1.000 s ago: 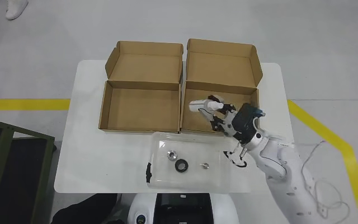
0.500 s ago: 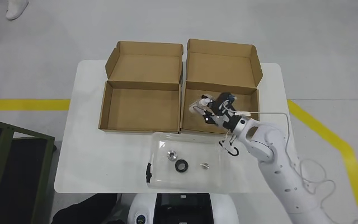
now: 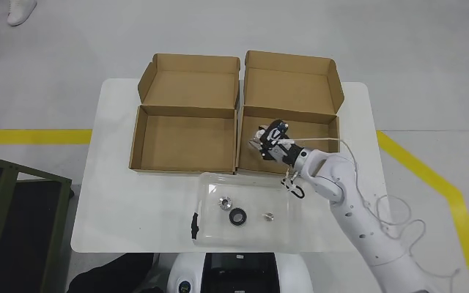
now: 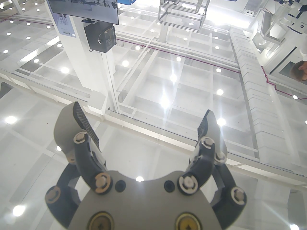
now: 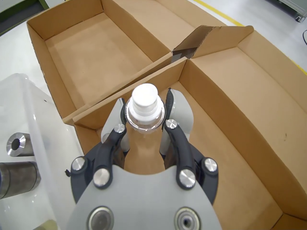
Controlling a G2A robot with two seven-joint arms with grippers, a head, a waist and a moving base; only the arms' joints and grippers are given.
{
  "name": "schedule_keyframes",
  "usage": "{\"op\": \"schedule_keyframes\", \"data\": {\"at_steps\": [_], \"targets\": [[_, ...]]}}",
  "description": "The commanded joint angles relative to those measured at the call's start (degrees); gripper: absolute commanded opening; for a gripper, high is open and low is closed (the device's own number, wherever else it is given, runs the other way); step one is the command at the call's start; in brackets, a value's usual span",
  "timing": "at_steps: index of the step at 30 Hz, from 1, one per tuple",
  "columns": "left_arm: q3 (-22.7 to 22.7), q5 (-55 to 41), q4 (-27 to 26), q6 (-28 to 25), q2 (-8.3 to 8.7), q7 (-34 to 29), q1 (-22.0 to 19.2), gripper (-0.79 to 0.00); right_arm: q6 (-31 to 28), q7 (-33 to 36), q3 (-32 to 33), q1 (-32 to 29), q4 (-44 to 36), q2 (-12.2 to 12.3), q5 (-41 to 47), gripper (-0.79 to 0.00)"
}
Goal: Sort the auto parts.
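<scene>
Firmly clenched, the right gripper (image 5: 145,107) grasps a white part (image 5: 144,96) by its chrome collar, with the stepped white end pointing away from the wrist. Gripper and part sit over the floor of the right box (image 5: 239,101), in the corner of that box nearest the robot and the neighbouring carton. Whether the part touches the cardboard I cannot tell.

The left box (image 5: 96,53) stands against the right box, wall to wall, and both have their lids open on the side away from the robot. Just beside the right box's near wall lies a clear tray (image 3: 282,231). It holds a silver bushing (image 3: 225,203), a black ring (image 3: 237,217) and a small metal piece (image 3: 268,216), each apart from the others. The bushing lies closest to the right box. A white table (image 3: 110,183) carries the right box and everything around it.

The left gripper (image 4: 142,116) points up at a ceiling, its fingers spread wide with nothing between them.
</scene>
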Motion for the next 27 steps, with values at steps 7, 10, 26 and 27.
{"op": "schedule_keyframes", "data": {"at_steps": [7,10,26,27], "targets": [[0.0,0.0,0.0,0.0,0.0,0.0,0.0,0.0,2.4,2.4,-2.3,1.5,1.3,-0.4,-4.9,-0.557],[0.0,0.0,0.0,0.0,0.0,0.0,0.0,0.0,2.4,2.4,-2.5,1.6,1.5,-0.5,-4.4,0.0],[0.0,0.0,0.0,0.0,0.0,0.0,0.0,0.0,-1.5,2.0,4.3,-4.9,-12.7,1.1,-3.4,0.0],[0.0,0.0,0.0,0.0,0.0,0.0,0.0,0.0,-2.2,2.3,4.9,-5.8,-14.3,1.3,-3.7,0.0]]}}
